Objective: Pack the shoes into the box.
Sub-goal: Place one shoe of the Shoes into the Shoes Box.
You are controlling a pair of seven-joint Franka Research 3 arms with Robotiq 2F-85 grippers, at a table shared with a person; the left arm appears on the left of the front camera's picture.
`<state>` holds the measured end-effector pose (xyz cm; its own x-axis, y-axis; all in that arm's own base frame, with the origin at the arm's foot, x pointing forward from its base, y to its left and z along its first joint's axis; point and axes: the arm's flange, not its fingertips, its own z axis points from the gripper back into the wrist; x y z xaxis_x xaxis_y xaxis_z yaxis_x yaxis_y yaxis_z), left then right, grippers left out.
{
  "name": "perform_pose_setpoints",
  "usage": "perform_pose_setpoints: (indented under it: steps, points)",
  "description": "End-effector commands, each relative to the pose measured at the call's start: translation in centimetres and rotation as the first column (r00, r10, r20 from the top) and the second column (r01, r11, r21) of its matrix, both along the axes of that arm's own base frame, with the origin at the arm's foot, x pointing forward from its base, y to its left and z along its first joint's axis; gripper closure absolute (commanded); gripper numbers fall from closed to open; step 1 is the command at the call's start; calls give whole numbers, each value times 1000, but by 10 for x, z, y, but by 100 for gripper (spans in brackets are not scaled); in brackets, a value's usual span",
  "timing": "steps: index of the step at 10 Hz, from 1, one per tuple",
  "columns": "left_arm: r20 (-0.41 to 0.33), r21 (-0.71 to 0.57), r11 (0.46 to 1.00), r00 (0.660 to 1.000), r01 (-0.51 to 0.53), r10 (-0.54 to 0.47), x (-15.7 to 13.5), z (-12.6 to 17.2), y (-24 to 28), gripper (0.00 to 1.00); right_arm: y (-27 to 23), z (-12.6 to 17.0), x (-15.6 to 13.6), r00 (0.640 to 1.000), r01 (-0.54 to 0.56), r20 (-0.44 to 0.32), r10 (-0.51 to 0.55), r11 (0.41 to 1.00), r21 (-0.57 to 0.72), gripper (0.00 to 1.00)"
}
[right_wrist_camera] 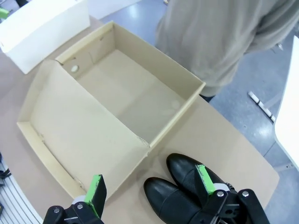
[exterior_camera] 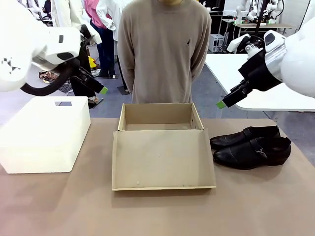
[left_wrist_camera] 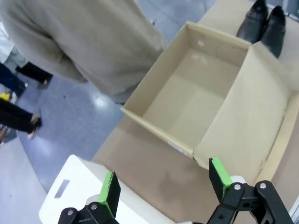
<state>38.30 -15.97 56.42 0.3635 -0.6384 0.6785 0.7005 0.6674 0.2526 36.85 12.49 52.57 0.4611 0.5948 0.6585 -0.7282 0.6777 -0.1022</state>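
A brown worktop [exterior_camera: 157, 211] runs across to a person [exterior_camera: 165, 49] in a beige sweater standing at the far side, with other tables and people behind. In the middle sits the box [exterior_camera: 157, 114], open, its lid flap [exterior_camera: 162, 157] laid flat toward the robot. The shoes [exterior_camera: 251, 145] lie side by side on the worktop just to the right of that flap, toes pointing at the box. The right gripper [right_wrist_camera: 150, 184] hangs in the air above them, fingers spread wide and holding nothing; looking down along it, the shoes sit right under its fingertips, clear of them. The left gripper [left_wrist_camera: 165, 184], likewise spread and holding nothing, hovers high near a white bin [exterior_camera: 44, 135] left of the box, well apart from the shoes.
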Motion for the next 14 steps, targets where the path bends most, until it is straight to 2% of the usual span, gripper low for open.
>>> perform_pose_setpoints:
  steps: [1, 3, 7, 11, 14]
  points:
    - [-14, -54, 992, 993, 113, -114, -1, 16, 14, 0, -9, 4, 1, 996, -85, 6, 85, 995, 43, 0]
    - [-28, -93, 986, 990, 135, -139, 5, 28, 20, 0, -12, 8, -2, 992, -123, 27, 121, 990, 72, 0]
    - [-85, -118, 985, 987, 127, -137, 20, 31, 17, 0, -13, 15, -5, 989, -143, 57, 139, 987, 70, 0]
    - [-102, -113, 985, 985, 128, -140, 22, 31, 17, 0, -14, 12, -5, 988, -151, 55, 147, 987, 62, 0]
    - [-104, -109, 989, 989, 97, -108, 18, 28, 14, 0, -13, 16, -5, 992, -116, 50, 114, 993, 27, 0]
